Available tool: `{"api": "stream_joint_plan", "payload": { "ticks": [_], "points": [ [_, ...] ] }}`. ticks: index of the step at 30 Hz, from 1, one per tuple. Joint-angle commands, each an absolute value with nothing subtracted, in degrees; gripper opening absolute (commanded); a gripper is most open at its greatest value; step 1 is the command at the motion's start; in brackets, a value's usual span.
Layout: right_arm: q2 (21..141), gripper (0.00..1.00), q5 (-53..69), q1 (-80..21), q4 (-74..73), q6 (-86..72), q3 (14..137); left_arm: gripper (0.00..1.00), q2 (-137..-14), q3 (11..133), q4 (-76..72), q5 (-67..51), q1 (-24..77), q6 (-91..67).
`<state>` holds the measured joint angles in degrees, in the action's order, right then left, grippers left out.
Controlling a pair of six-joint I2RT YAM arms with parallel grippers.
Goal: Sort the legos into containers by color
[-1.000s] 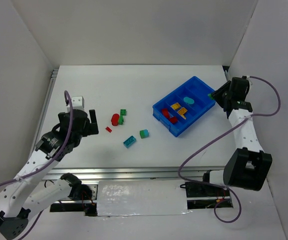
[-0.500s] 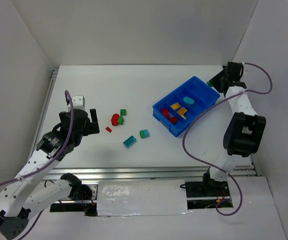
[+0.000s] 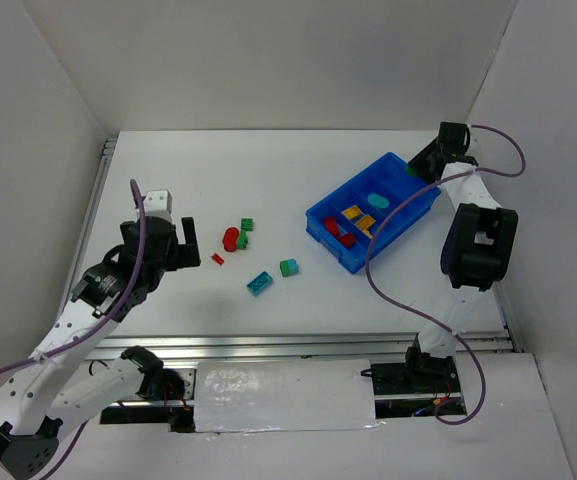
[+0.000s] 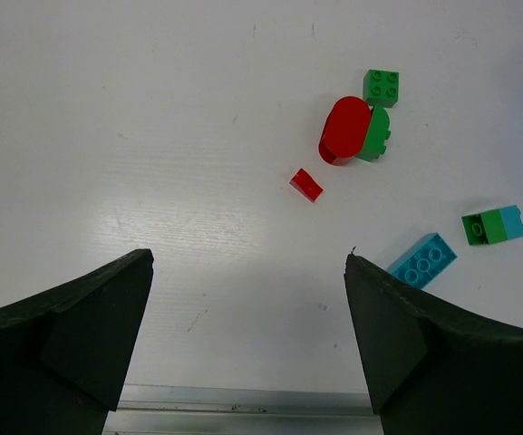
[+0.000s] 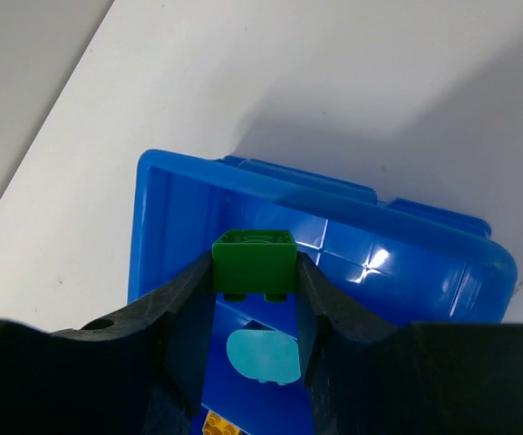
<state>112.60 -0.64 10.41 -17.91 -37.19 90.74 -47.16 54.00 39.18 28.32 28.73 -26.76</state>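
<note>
The blue tray (image 3: 408, 218) lies at the right and holds two red, three yellow and one teal lego (image 3: 378, 200) in separate compartments. My right gripper (image 3: 415, 168) is shut on a green lego (image 5: 255, 258), held over the tray's (image 5: 352, 240) far end compartment, next to the one with the teal piece (image 5: 261, 353). On the table lie a red oval lego (image 4: 345, 128), two green ones (image 4: 382, 87), a small red one (image 4: 306, 185), a teal brick (image 4: 422, 261) and a green-teal one (image 4: 493, 225). My left gripper (image 4: 246, 272) hangs open to their left with nothing in it.
White walls close in the table on three sides. A metal rail (image 3: 268, 345) runs along the near edge. The right arm's purple cable (image 3: 398, 300) loops over the table in front of the tray.
My right gripper has swung back and to the left with the green lego, from the tray's right side to above its far end. The left arm has not moved.
</note>
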Motion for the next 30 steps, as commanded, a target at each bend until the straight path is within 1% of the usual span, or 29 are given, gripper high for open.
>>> {"api": "stream_joint_plan", "payload": {
  "ticks": [1,5,8,10,11,12,15,18,20,22,26,27,28,29,30],
  "points": [
    [111.09,0.16,-1.14,9.49,-16.26,-36.30,91.84,0.99,-46.41,53.88,36.74,27.42,28.21,-25.31],
    [113.90,0.18,-1.14,9.58,-18.72,-35.51,94.22,0.99,-46.32,53.79,36.56,26.90,28.13,-25.14],
    [113.73,0.20,-1.14,9.58,-18.90,-35.16,94.13,0.99,-46.41,53.79,36.39,26.02,28.21,-24.87],
    [113.56,0.42,-1.49,9.49,-19.33,-35.07,94.48,1.00,-46.58,53.79,36.39,25.67,28.21,-24.70],
    [113.38,0.50,-1.41,9.58,-19.42,-35.07,94.57,1.00,-46.50,53.79,36.39,25.49,28.21,-24.70],
    [113.38,0.57,-1.41,9.58,-19.77,-34.98,94.92,1.00,-46.32,53.79,36.30,25.40,28.21,-24.70],
    [113.73,0.68,-1.23,9.58,-21.00,-34.54,96.23,1.00,-46.14,53.70,36.12,25.14,28.13,-24.52],
    [113.65,0.72,-0.27,9.41,-22.32,-34.37,96.95,0.99,-46.14,53.70,36.12,25.05,28.13,-24.43],
    [111.63,0.73,-0.35,8.71,-21.71,-34.45,96.24,1.00,-46.23,53.61,36.21,25.14,28.21,-24.61],
    [109.18,0.74,2.10,7.56,-21.44,-33.67,95.71,1.00,-46.49,53.61,36.04,25.14,28.04,-24.61],
    [105.30,0.74,1.15,0.99,-24.51,-30.59,96.77,0.99,-47.54,53.79,36.21,24.87,27.86,-24.61],
    [104.60,0.75,0.19,-3.82,-24.87,-29.19,96.59,0.99,-47.64,53.88,36.04,24.70,27.60,-24.52],
    [103.11,0.75,-1.65,-6.13,-25.48,-28.74,96.50,0.99,-47.72,53.79,35.86,24.44,27.25,-24.35],
    [102.49,0.79,-4.80,-8.41,-26.71,-28.65,96.07,1.00,-48.42,53.88,35.51,24.17,26.81,-24.00],
    [100.74,0.79,-5.88,-11.83,-26.98,-29.00,95.28,1.00,-49.12,54.05,35.25,23.82,25.59,-24.08]
  ]
}}
